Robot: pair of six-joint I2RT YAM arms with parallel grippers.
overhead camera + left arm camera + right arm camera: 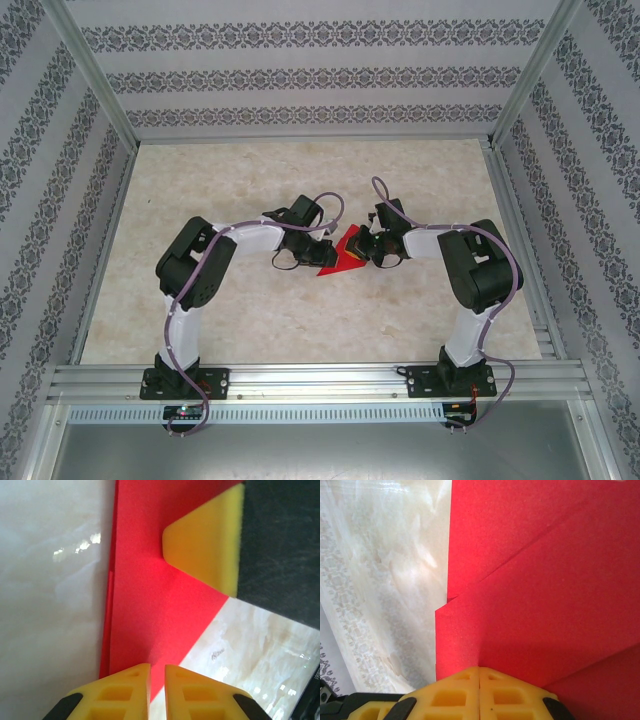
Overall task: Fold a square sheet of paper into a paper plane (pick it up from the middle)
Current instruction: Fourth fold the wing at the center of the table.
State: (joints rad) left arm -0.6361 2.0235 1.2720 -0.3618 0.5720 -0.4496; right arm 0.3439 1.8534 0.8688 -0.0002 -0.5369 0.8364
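Note:
The red sheet of paper (338, 260) lies folded into a pointed, layered wedge on the table, between both grippers. My left gripper (305, 252) stands at its left end. In the left wrist view its yellow fingertips (135, 680) hover just over the paper (150, 600) with a narrow empty gap between them (157, 672). My right gripper (368, 250) is at the paper's right end, shut, its joined tips (479, 671) resting on the overlapping red flaps (545, 605). One right finger (205, 545) also lies on the paper in the left wrist view.
The pale marbled tabletop (250, 310) extends all round the paper. Patterned walls (300, 70) and metal frame rails (310, 380) enclose the table. Both arms bend inward toward the middle.

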